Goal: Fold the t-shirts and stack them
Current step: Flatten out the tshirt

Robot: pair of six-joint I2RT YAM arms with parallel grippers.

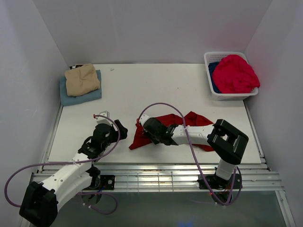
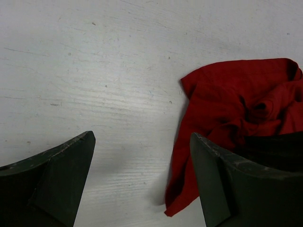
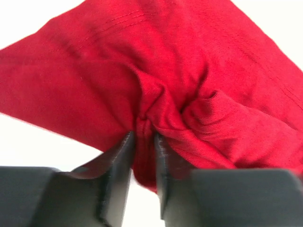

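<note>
We see the dark red shirt (image 1: 191, 120) lying crumpled on the tabletop (image 1: 156, 85), near its front edge and a little right of centre. The right end effector (image 1: 146, 126) reaches leftward across it. In the wrist view, that end effector (image 3: 144, 138) has its fingers (image 3: 122, 156) drawn close together, with a bunched fold of the dark red shirt (image 3: 142, 71) pinched between them.

The left end effector (image 1: 118, 130) sits just left of the shirt, apart from it. In its own view, the left end effector (image 2: 142, 139) is spread wide with bare tabletop (image 2: 118, 71) between its fingers and nothing in its hold. The shirt's edge (image 2: 218, 104) lies beside the right-hand finger (image 2: 222, 184).

At the far left corner, the tan shirt (image 1: 82, 79) rests folded on the light blue shirt (image 1: 83, 98). At the far right, the basket (image 1: 228, 96) holds the pink shirt (image 1: 235, 73) heaped over the deep blue shirt (image 1: 212, 76).
</note>
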